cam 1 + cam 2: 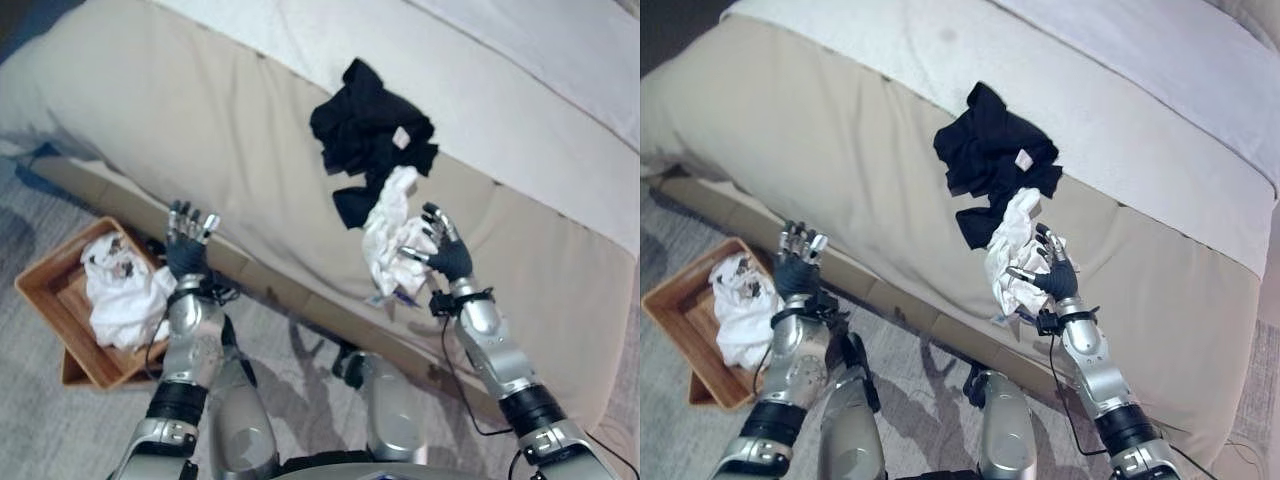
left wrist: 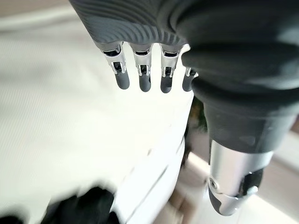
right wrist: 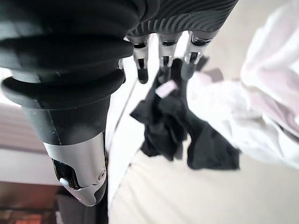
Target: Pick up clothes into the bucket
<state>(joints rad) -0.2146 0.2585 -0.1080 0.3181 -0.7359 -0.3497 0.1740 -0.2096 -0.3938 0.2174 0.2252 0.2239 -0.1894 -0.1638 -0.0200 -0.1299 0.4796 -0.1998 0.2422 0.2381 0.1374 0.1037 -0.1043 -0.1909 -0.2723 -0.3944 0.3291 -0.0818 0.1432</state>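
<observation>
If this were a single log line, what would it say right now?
right robot hand: next to white garment, grip unclear | left robot hand: open, empty | black garment: on bed | bucket: holds white clothes

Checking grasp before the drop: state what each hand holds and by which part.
The right hand is open beside the white garment, its grip unclear, by the bed. The left hand is open and holds nothing.

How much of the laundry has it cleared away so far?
One white garment already lies in the wooden bucket. The right hand is beside a second white garment, its grip unclear. The black garment still lies on the bed. The left hand is open, empty.
</observation>
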